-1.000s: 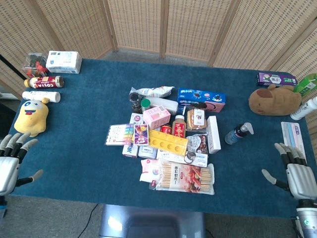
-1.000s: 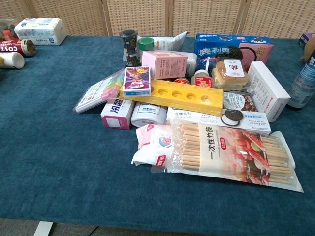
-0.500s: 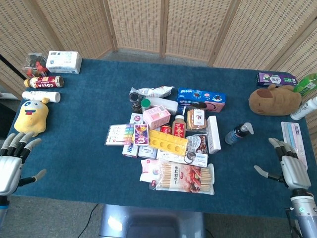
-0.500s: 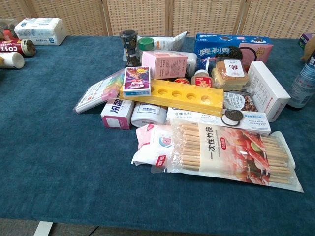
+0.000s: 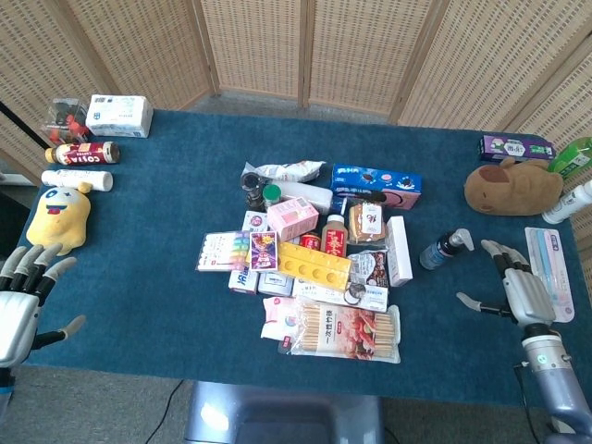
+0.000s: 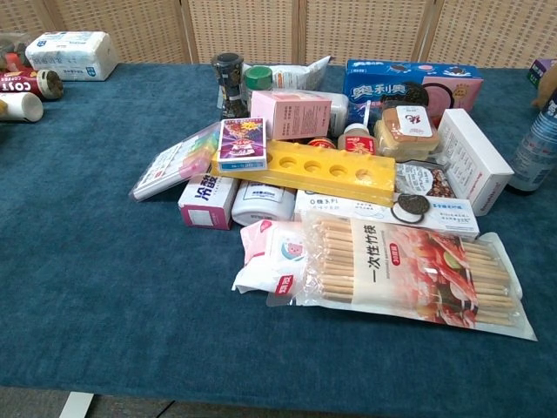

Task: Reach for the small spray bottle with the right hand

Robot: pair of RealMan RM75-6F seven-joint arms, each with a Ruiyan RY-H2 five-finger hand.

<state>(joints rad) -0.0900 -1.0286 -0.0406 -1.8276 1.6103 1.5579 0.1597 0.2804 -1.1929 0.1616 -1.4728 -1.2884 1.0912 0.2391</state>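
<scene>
The small spray bottle (image 5: 443, 249) is dark blue with a pale nozzle and stands upright on the blue table, right of the central pile; its body shows at the right edge of the chest view (image 6: 533, 148). My right hand (image 5: 514, 287) hovers open just right of and a little nearer than the bottle, fingers spread toward it, apart from it. At the front left corner my left hand (image 5: 20, 296) stays open, holding nothing. Neither hand shows in the chest view.
A pile of snack boxes and packets (image 5: 319, 268) fills the table's middle, with a white box (image 5: 398, 251) closest to the bottle. A brown plush (image 5: 514, 187), a flat blister pack (image 5: 548, 259) and a white bottle (image 5: 566, 203) lie at the right. A yellow plush (image 5: 59, 217) sits far left.
My right hand has moved forward and leftward from the table's front right edge toward the spray bottle. The left hand has barely shifted.
</scene>
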